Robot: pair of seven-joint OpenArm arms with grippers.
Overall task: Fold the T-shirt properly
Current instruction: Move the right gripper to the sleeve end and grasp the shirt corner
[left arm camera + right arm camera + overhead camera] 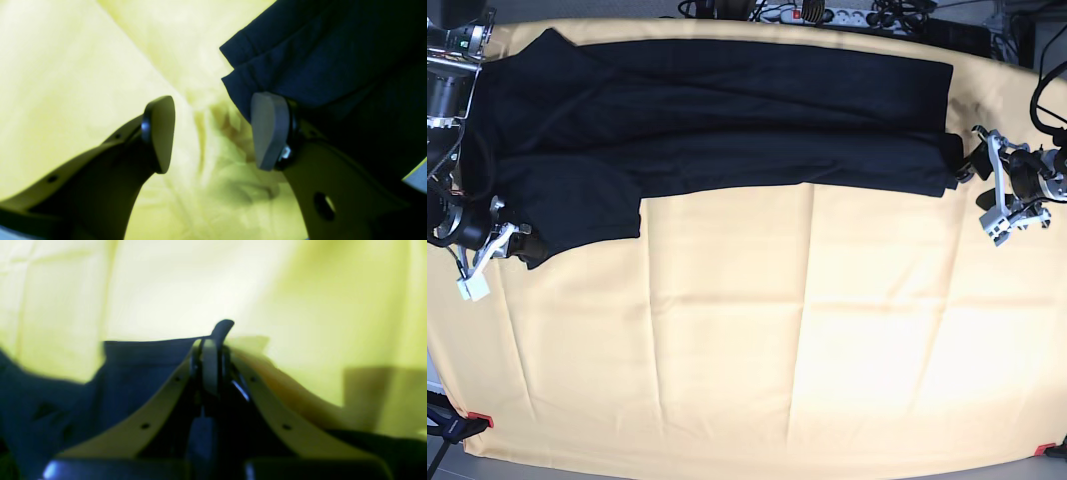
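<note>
One pale yellow tablecloth (757, 330) covers nearly the whole table in the base view, creased into faint squares, with red clips at its lower corners. The T-shirt (727, 120) is the next largest thing: black, spread flat across the upper part of that frame from the far left almost to the right side, with a sleeve hanging down to the left of centre and a straight hem at the right.

The right end effector (489, 252) sits at the left edge of the base frame, at the lower tip of that sleeve. In the right wrist view (213, 340) its two pads are pressed together in the middle of the frame, and a small lip of dark fabric stands up between them, so it is clamped on the T-shirt (133, 373); yellow cloth fills the upper half behind.

The left end effector (989, 185) is at the right side of the base frame, just beside the shirt's hem. In the left wrist view (213, 133) its jaws stand wide apart with wrinkled yellow cloth showing between them; it holds nothing. The layered edge of the T-shirt (317, 60) lies at upper right, meeting the right-hand pad (268, 130), though whether they touch cannot be told.
</note>
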